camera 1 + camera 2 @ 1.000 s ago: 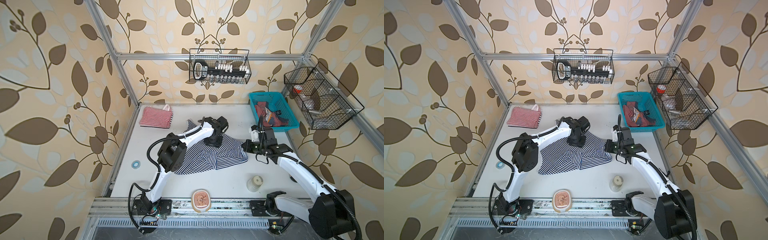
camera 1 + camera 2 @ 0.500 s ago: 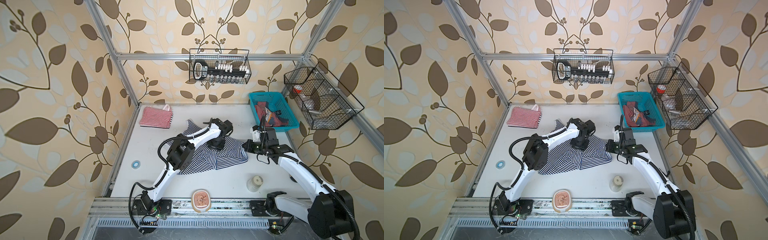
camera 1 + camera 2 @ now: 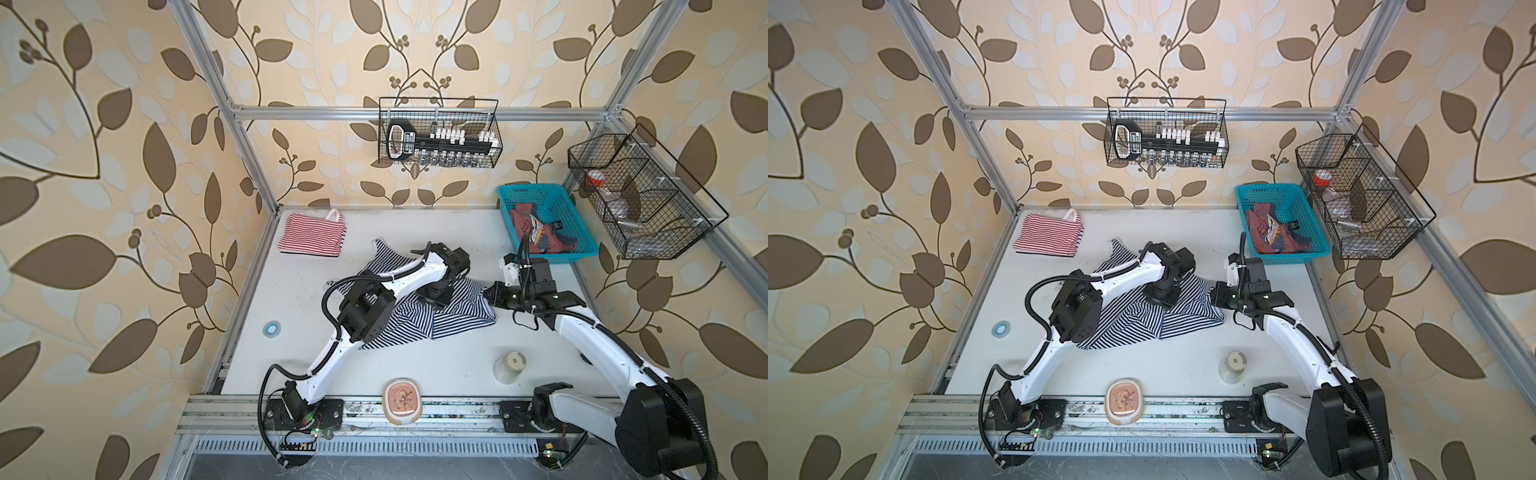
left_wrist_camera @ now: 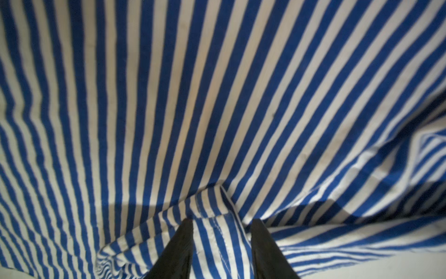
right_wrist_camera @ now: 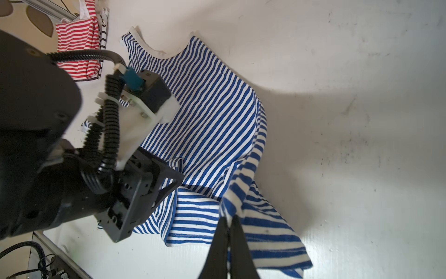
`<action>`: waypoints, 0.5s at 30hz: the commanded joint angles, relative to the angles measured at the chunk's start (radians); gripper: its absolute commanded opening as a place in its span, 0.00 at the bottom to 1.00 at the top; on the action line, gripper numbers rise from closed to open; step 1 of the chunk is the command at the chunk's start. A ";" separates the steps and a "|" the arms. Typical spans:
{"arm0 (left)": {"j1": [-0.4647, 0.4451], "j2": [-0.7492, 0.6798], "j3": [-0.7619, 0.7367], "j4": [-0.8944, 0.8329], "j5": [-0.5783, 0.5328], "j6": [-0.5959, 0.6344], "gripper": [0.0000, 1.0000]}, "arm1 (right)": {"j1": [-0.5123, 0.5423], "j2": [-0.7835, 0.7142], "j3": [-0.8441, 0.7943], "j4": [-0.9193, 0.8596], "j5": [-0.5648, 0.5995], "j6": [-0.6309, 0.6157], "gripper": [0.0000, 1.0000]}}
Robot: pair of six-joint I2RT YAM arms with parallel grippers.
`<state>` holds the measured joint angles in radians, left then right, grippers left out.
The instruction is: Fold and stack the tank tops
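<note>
The right claw [image 5: 229, 218] is closed tight, its two dark fingers pinching a bunched edge of the navy-and-white striped tank top [image 5: 205, 108] and holding that edge a little above the tabletop [image 3: 415, 365]. The cloth hangs from the pinch in a soft ridge.

The left claw [image 4: 222, 224] points down onto the middle of the same top. Its fingers [image 4: 183, 244] stand partly apart with a stitched, hemmed fold lying between them. Whether they squeeze that fold I cannot tell.

The navy striped top lies rumpled and partly doubled over near the middle of the tabletop, with its straps toward the far left and the left arm reaching across it.

At the far left corner lies the red-and-white striped tank top [image 3: 311, 237], folded into a neat rectangle, well apart from the navy one.

The dusty red tank top [image 3: 536, 232] sits crumpled inside a teal basket [image 3: 577, 216] at the far right of the tabletop, near the right arm's wrist.
</note>
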<state>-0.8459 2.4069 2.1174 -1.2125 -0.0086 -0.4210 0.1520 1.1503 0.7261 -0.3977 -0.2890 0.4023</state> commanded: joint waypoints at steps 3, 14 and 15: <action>-0.007 0.023 0.024 -0.065 -0.045 0.006 0.41 | -0.003 -0.009 -0.021 0.007 -0.013 -0.011 0.00; -0.007 0.003 0.022 -0.055 -0.090 -0.008 0.17 | -0.005 -0.016 -0.019 0.000 -0.012 -0.011 0.00; -0.006 -0.002 0.023 -0.055 -0.095 -0.011 0.16 | -0.005 -0.017 -0.019 -0.001 -0.010 -0.011 0.00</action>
<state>-0.8505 2.4298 2.1235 -1.2278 -0.0574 -0.4248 0.1501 1.1496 0.7261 -0.3985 -0.2890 0.4023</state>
